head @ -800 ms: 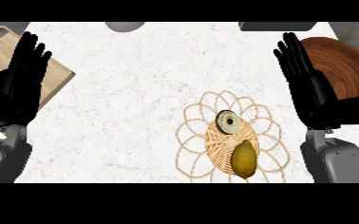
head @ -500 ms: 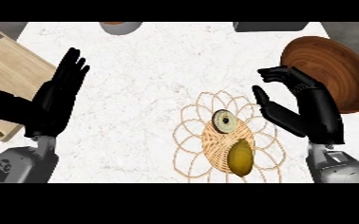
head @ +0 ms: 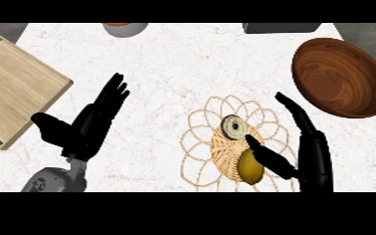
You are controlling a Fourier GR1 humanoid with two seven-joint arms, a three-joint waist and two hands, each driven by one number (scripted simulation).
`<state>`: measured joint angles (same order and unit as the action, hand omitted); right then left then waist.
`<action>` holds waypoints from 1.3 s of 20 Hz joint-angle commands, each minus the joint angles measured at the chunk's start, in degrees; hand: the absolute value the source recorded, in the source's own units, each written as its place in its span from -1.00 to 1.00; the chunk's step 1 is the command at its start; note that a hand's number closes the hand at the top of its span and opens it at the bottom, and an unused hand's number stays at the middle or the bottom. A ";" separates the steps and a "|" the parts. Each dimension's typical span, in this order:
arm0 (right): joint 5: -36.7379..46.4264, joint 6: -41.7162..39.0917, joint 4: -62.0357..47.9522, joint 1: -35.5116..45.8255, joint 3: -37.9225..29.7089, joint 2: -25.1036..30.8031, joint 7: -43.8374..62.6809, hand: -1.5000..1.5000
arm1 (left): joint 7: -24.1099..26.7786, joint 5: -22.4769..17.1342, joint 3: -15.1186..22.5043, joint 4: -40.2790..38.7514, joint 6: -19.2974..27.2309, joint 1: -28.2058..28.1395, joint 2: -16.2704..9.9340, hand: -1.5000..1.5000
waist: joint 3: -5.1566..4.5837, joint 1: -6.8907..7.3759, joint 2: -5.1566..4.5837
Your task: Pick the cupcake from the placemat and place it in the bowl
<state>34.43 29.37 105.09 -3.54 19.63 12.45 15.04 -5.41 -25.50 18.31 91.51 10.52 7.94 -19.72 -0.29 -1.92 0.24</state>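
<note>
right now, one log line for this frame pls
phase: reach | right hand: open beside cupcake, no grasp | cupcake: on placemat | bowl: holds nothing | left hand: open

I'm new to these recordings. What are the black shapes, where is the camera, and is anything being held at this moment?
The camera sits at the robot's head, looking steeply down at a white counter. The black shapes are its two hands on grey forearms. The left hand is open over bare counter and holds nothing. The right hand is open around a woven placemat, its thumb near the cupcake, which sits there beside a lemon; nothing is gripped. A wooden bowl waits at the right, and a wooden board lies at the left.
</note>
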 commanded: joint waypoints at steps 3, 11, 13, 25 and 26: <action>21.90 -8.14 1.32 -1.49 6.53 2.95 16.81 -1.00 | 0.37 0.06 0.81 -1.35 -1.48 0.31 0.85 0.00 | -0.30 0.58 0.11; 32.43 -36.58 8.20 8.80 10.37 -6.19 46.95 -1.00 | 0.59 0.40 0.71 -2.65 -2.34 2.16 1.73 0.00 | -0.13 2.08 -0.16; 32.03 -42.70 6.78 11.17 11.51 -10.01 52.47 -1.00 | 1.78 1.63 2.13 -3.62 -2.00 1.13 3.15 0.00 | 0.02 2.35 -0.27; 21.38 -46.27 -5.28 20.79 5.03 -12.38 66.17 -1.00 | 2.12 2.75 2.19 -2.88 -3.65 0.11 2.97 0.00 | 0.20 2.64 -0.29; 18.62 -49.02 -4.68 24.04 3.75 -12.39 67.20 -1.00 | 1.24 1.53 0.78 -5.07 -3.84 2.93 3.87 0.00 | 0.18 2.30 -0.40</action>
<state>56.61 -12.13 102.04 15.34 25.55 1.11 68.17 -3.81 -23.69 19.99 88.25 7.15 9.21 -16.36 -0.12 0.75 -0.11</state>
